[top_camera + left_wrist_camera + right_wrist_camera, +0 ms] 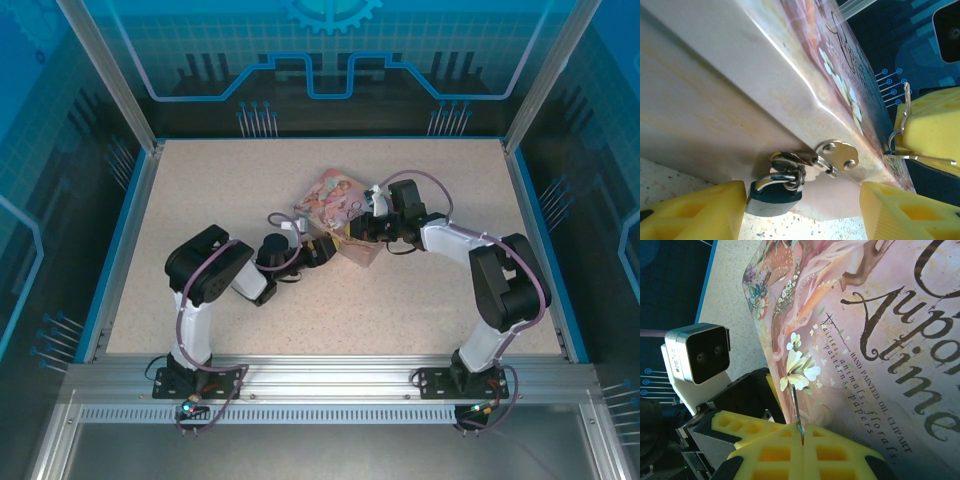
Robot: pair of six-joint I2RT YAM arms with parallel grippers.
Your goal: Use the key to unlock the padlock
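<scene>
right pincer [802,434]: closed; my two yellow fingers are pressed together at the bottom of the right wrist view, gripping the key.
key [797,407]: a thin dark strip seen edge-on, rising from between those fingers toward the white flower print on the lid. I cannot tell whether its tip touches the lid.
left pincer [801,215]: open; one yellow finger sits in the lower left corner of the left wrist view and the other at the lower right, with the padlock between them.
padlock [773,200]: blue body at bottom centre of the left wrist view, right against my lower-left finger and well apart from the lower-right one. Its silver shackle runs up into a bunch of rings [788,167].
latch [839,154]: silver plate on the pale side wall, just up and right of the padlock.
box [333,197]: pink with a painted lid, just above the middle of the top view; both my pincers meet at its lower edge.
camera [697,352]: grey block with two dark lenses, left middle of the right wrist view.
table [220,190]: speckled beige, around the box.
</scene>
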